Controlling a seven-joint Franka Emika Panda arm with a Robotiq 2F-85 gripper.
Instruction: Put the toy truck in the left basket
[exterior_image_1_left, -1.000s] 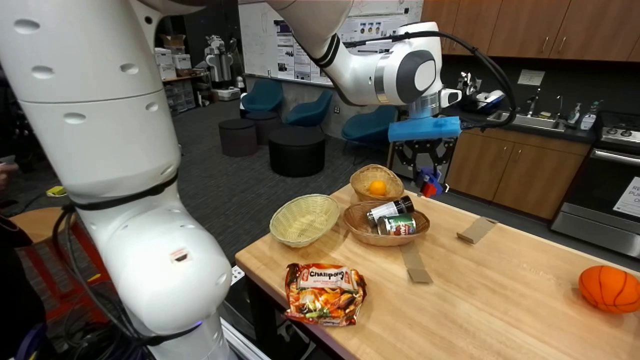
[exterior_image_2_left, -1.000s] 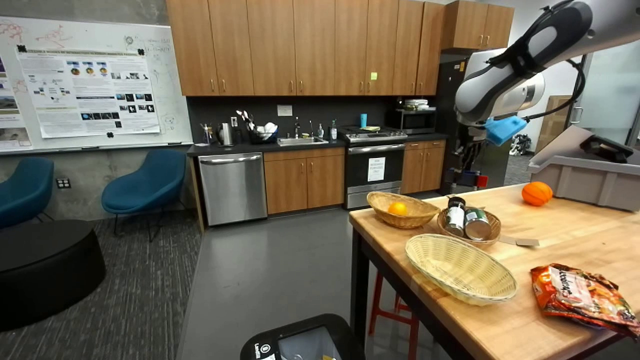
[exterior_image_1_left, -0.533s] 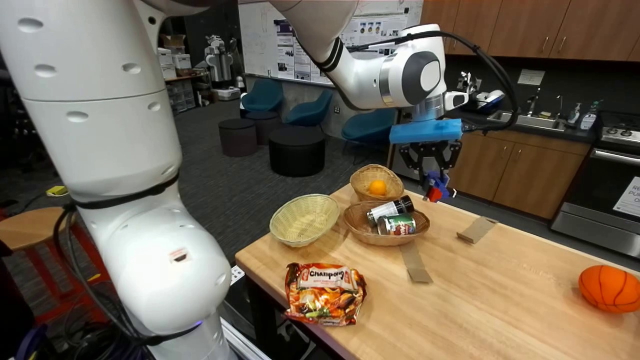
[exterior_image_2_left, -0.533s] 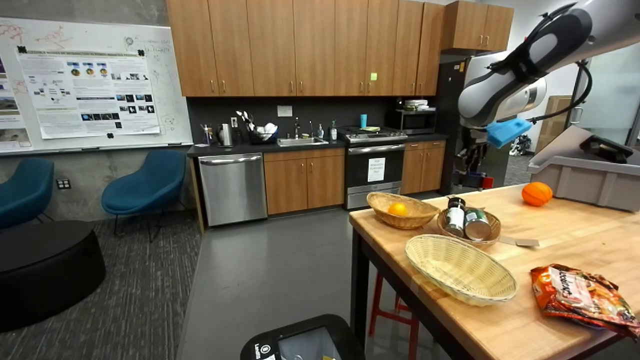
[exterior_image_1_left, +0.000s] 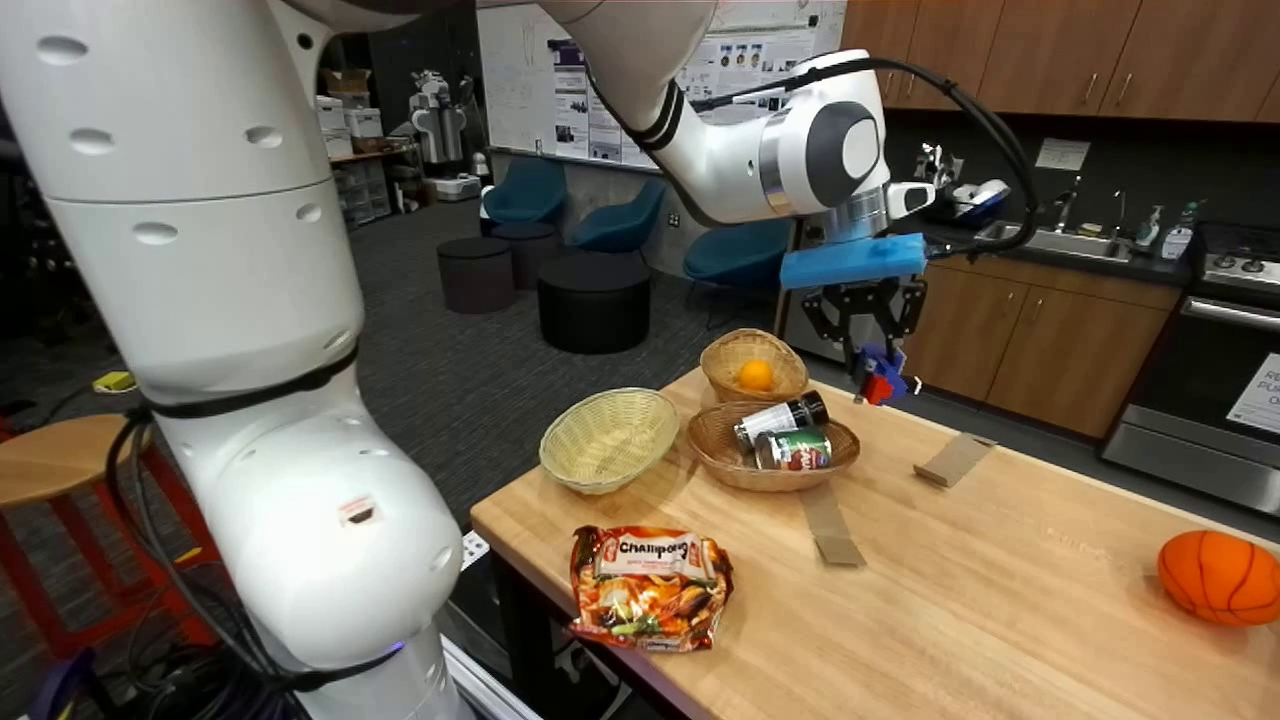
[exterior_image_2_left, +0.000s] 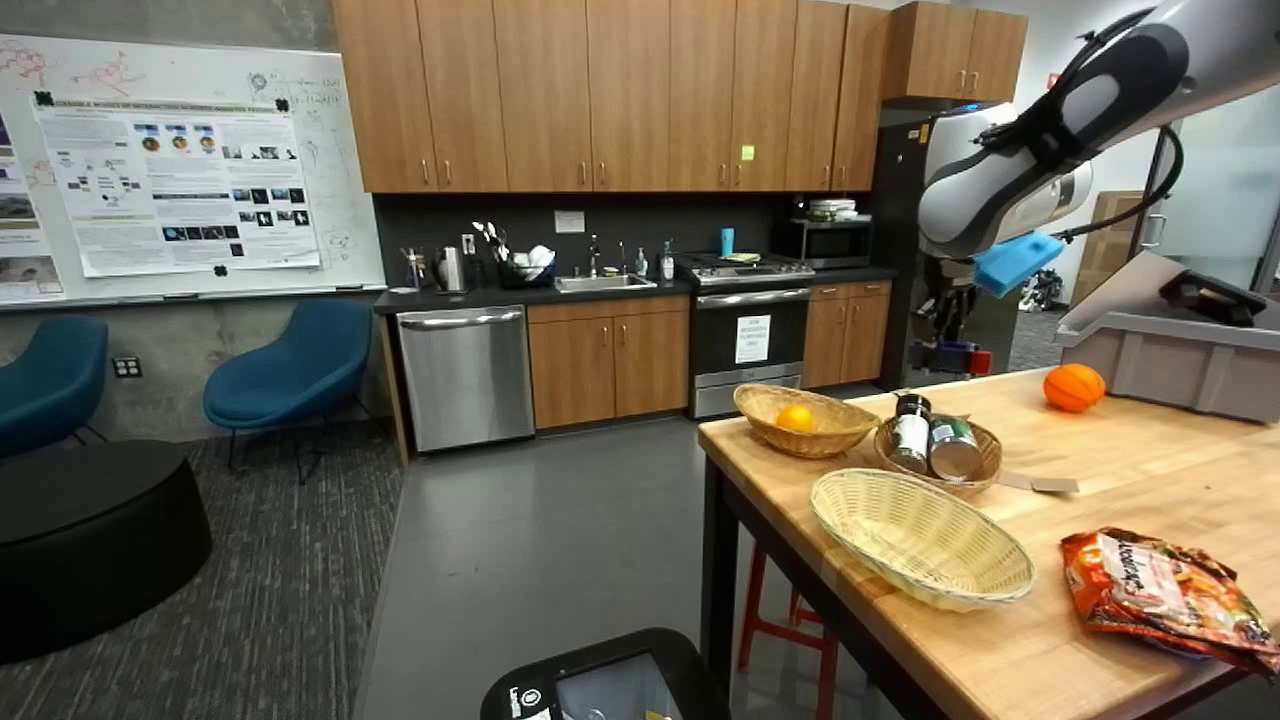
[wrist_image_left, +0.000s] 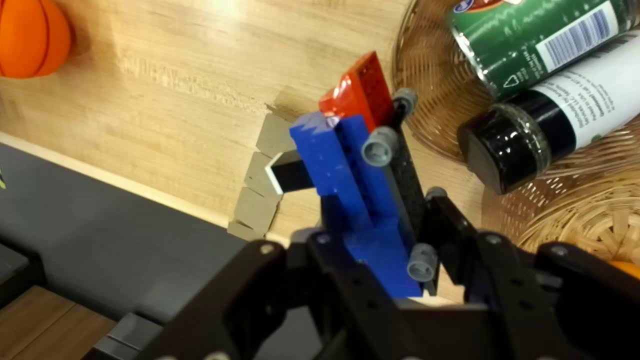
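My fingers (wrist_image_left: 452, 225) pinch the toy truck (wrist_image_left: 362, 192) | past second: slight rightward shift in both exterior views | no evident gain toward the left basket (exterior_image_1_left: 608, 440); carry remains

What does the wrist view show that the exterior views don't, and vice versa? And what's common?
Only the wrist view: the barcode on the green can, and round grey pegs on the toy truck, indistinct from outside.
Only the exterior views: the pale straw basket and the orange-red food packet.
Shared, some cut off in the wrist view: the pincer gripping the toy truck, the brown basket holding the green can and black-capped bottle, the orange basketball, and the tan basket.
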